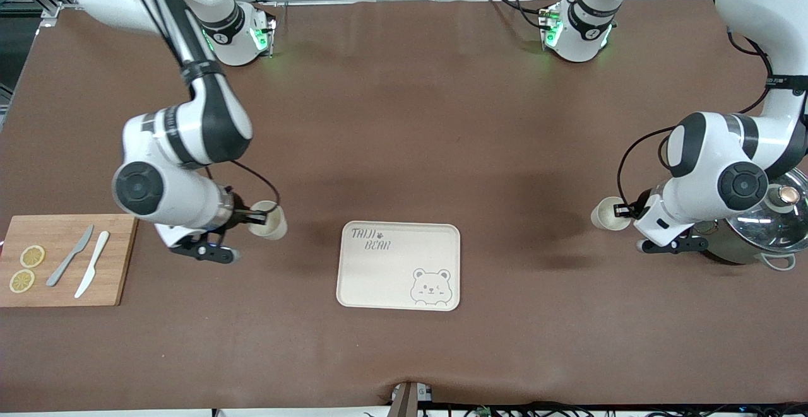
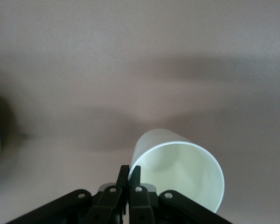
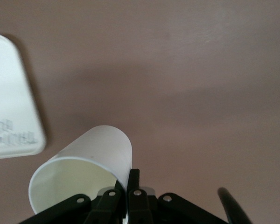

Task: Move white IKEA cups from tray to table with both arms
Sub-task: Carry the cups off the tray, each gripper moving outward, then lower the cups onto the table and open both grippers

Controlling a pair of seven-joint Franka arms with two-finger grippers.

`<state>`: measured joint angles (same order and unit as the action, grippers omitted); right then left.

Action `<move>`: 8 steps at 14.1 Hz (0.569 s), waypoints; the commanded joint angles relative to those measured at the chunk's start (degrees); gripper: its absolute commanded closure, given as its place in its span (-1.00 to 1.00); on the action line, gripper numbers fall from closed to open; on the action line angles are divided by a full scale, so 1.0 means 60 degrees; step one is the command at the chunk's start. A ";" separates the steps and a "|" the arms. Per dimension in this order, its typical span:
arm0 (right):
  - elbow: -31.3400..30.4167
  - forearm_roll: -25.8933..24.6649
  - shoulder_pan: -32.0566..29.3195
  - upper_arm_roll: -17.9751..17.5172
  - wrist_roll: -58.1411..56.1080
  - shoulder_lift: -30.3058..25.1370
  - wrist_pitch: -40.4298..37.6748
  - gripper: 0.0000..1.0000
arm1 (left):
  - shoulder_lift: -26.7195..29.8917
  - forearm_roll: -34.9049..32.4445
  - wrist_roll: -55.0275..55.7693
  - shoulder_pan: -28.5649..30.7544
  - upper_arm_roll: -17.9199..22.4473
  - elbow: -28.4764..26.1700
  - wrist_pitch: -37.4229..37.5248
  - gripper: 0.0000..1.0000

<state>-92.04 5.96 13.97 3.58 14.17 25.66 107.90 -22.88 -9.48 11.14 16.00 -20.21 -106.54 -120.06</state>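
The bear-printed tray (image 1: 399, 265) lies flat on the brown table (image 1: 404, 120), its corner showing in the right wrist view (image 3: 11, 107). It sits between the two grippers, near the right gripper and well apart from the left one.

The right gripper (image 1: 255, 217) hangs over the table just beside the tray, toward the right arm's end. Its fingers (image 3: 132, 179) are pressed together on the rim wall of one white cup (image 1: 269, 220), also seen from the wrist (image 3: 81, 175). That cup is tilted, its long axis leaning, the open mouth turned up toward the wrist camera and the base pointing away from the pincer toward the tray.

The left gripper (image 1: 626, 211) hangs over bare table beside a lidded steel pot (image 1: 767, 221). Its fingers (image 2: 129, 179) pinch the rim of the other white cup (image 1: 610, 213), seen closer (image 2: 179, 170). This cup tilts likewise, mouth toward the wrist, base away from the pincer.

A wooden cutting board (image 1: 117, 259) with two knives (image 1: 81, 260) and lemon slices (image 1: 26, 268) lies past the right arm.
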 commanded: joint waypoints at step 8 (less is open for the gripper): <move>-0.3322 -0.0657 -0.2898 -0.0187 -0.4206 -0.0352 0.3154 1.00 | 0.0371 0.0247 -0.0407 0.0966 -0.0572 -0.2003 -0.2006 1.00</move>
<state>-110.12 3.36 -1.06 3.66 -9.69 24.13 125.98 -22.07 -9.47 10.19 20.08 -22.67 -116.08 -130.72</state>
